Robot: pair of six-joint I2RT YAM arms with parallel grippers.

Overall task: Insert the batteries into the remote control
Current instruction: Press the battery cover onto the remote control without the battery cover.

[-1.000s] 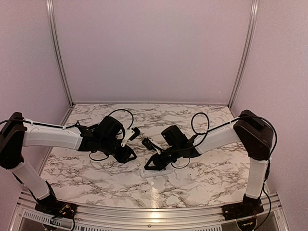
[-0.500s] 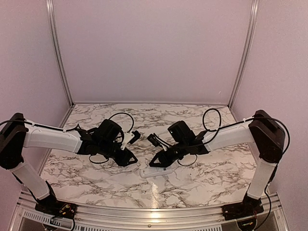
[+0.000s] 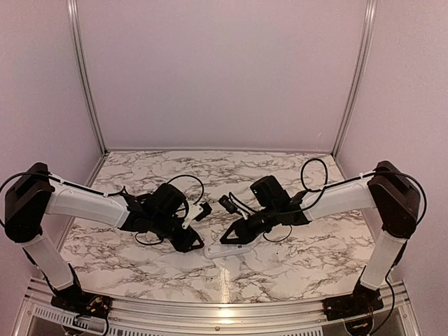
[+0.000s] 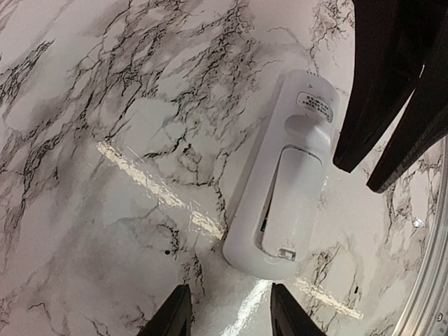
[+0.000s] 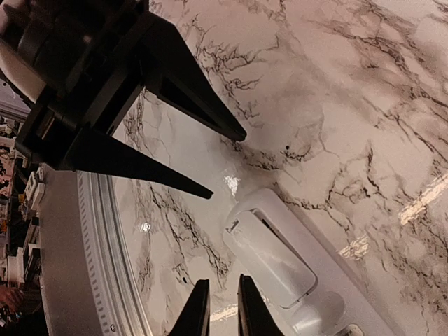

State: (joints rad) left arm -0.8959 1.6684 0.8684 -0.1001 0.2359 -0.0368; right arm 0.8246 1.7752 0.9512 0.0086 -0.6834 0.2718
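Note:
The white remote control [image 3: 225, 249] lies face down on the marble table, its battery cover [image 4: 288, 199] up and sitting slightly ajar. It also shows in the left wrist view [image 4: 280, 182] and the right wrist view [image 5: 308, 269]. No batteries are in view. My left gripper [image 3: 193, 241] is open and empty just left of the remote's end, its fingers [image 4: 168, 318] wide apart. My right gripper [image 3: 235, 236] hovers over the remote's other side, its fingertips [image 5: 199, 311] almost together with nothing between them. The two grippers face each other.
The metal frame rail [image 3: 224, 308] runs along the table's near edge, in front of the remote with a stretch of table between; it shows in the right wrist view [image 5: 77, 266]. Pink walls enclose the back and sides. The marble top [image 3: 210, 171] stretches to the back.
My left gripper has moved forward and right, closer to the remote's end. My right gripper has drawn slightly back to the right. The remote has stayed in place.

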